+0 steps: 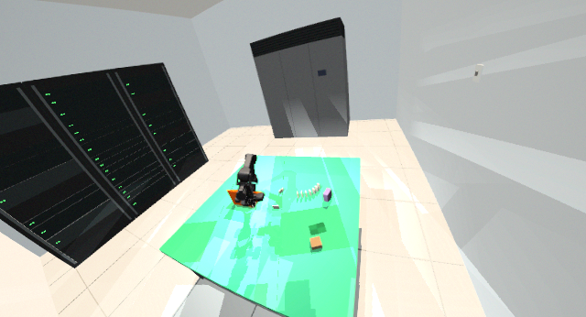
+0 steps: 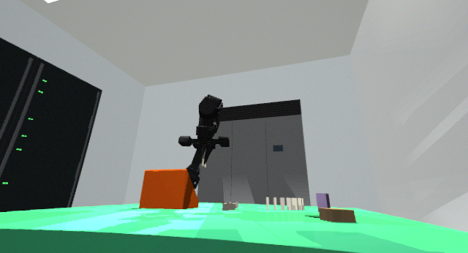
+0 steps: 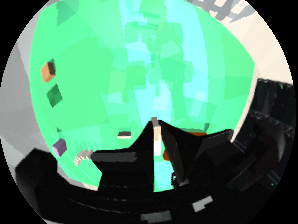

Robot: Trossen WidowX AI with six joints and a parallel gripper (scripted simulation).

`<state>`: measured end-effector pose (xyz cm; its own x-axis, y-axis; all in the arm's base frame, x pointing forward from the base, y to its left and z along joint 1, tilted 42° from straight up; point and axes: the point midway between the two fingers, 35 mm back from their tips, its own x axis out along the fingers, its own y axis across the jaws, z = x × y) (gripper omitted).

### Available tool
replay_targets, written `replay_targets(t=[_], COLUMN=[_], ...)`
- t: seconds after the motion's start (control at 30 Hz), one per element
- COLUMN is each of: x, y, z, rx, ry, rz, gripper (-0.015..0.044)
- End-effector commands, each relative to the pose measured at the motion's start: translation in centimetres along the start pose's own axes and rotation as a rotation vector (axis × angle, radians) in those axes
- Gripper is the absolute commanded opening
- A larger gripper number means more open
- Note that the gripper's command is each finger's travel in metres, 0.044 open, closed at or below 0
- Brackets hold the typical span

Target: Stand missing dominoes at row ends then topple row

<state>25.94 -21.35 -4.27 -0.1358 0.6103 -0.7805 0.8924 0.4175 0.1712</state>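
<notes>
My gripper (image 2: 204, 162) (image 3: 154, 123) is shut on a pale domino (image 3: 157, 141), held upright between the fingertips. It hangs high above the table, near the orange block and left of the row in the exterior view. A curved row of several pale dominoes (image 1: 310, 192) (image 2: 289, 203) (image 3: 82, 155) stands upright on the green table. One loose domino (image 1: 276, 206) (image 2: 229, 206) (image 3: 124, 135) lies flat between the gripper and the row. Another loose domino (image 1: 281, 190) (image 2: 237, 205) lies farther back, left of the row; the wrist view does not show it.
A purple block (image 1: 327, 194) (image 2: 322, 200) (image 3: 59, 147) stands just beyond the right end of the row. An orange-brown block (image 1: 316, 243) (image 2: 337, 215) (image 3: 48, 71) lies nearer the front. A large orange block (image 1: 233, 197) (image 2: 164, 189) stands beside the arm's base.
</notes>
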Motion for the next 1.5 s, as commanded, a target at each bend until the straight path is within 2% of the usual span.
replay_targets(t=[0.0,0.73,1.47], x=[1.0,4.8,6.6], y=[-0.2,-0.2,0.1], z=[0.3,3.0,3.8], rx=[0.003,-0.041,-0.061], ry=[-0.033,-0.350,-0.681], rz=[-0.034,-0.180,-0.249], gripper=[0.0023,0.0023,0.0023])
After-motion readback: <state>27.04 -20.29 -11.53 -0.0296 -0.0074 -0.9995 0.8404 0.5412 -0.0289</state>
